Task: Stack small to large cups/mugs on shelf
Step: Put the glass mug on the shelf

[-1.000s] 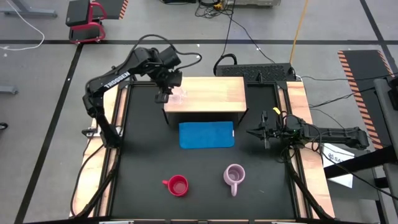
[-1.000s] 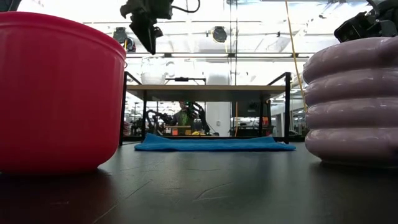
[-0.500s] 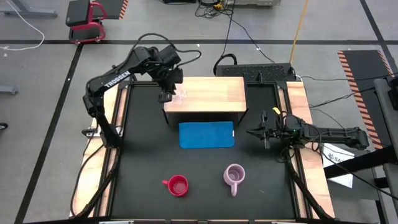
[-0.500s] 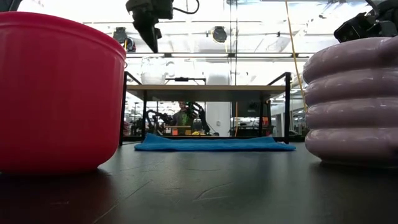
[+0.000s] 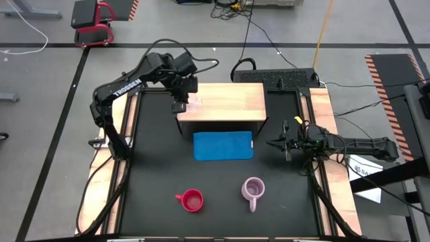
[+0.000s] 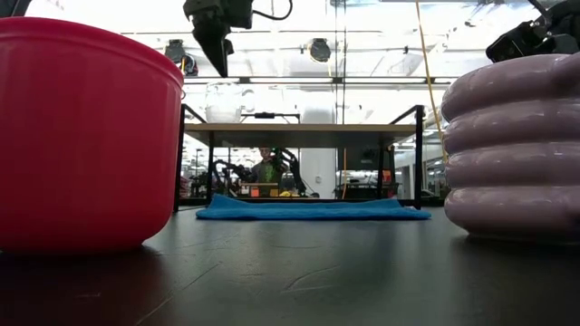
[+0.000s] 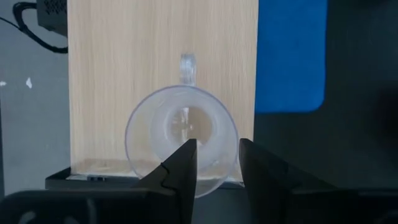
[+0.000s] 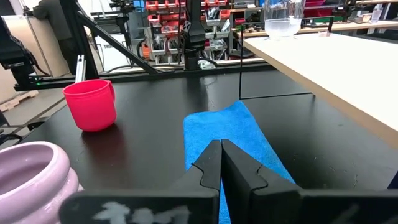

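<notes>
The small clear glass cup (image 5: 195, 103) stands on its base, mouth up, near the left end of the wooden shelf (image 5: 228, 101); it also shows in the left wrist view (image 7: 181, 140) and the right wrist view (image 8: 283, 23). My left gripper (image 7: 217, 162) is open, above the cup's rim and clear of it. The red mug (image 5: 192, 200) and the ribbed lilac mug (image 5: 253, 190) stand upright on the black table near its near edge. My right gripper (image 5: 285, 142) is shut and empty at the table's right side.
A blue mat (image 5: 223, 145) lies flat on the table just in front of the shelf. The shelf top to the right of the glass cup is bare wood. The black table between the mat and the two mugs is open.
My left gripper has risen a little above the glass cup, which stays standing on the shelf.
</notes>
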Controlling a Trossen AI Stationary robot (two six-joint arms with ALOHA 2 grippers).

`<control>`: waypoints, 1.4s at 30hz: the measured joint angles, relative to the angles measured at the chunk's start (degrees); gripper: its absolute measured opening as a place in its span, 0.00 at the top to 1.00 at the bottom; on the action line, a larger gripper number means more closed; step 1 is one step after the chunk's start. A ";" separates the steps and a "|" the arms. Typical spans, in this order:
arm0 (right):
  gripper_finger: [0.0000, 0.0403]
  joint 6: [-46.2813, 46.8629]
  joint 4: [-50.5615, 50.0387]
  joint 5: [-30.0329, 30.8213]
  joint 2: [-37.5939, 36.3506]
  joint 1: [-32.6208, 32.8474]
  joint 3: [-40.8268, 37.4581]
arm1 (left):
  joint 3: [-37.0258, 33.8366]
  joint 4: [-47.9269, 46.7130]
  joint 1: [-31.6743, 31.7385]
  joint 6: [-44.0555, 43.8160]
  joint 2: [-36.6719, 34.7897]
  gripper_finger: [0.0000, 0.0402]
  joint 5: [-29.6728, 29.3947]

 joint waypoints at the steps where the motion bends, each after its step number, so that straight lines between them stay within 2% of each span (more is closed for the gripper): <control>1: 1.00 -0.02 0.02 0.01 0.00 -0.02 0.01 | 0.00 -0.28 0.00 -0.27 0.00 0.70 0.03; 26: 1.00 0.16 0.17 0.00 -0.01 -0.02 0.01 | -0.04 -0.21 0.63 1.15 1.03 0.70 0.51; 42: 1.00 0.20 0.70 0.02 -0.02 0.00 0.01 | -5.22 1.35 1.10 2.01 1.02 0.70 1.01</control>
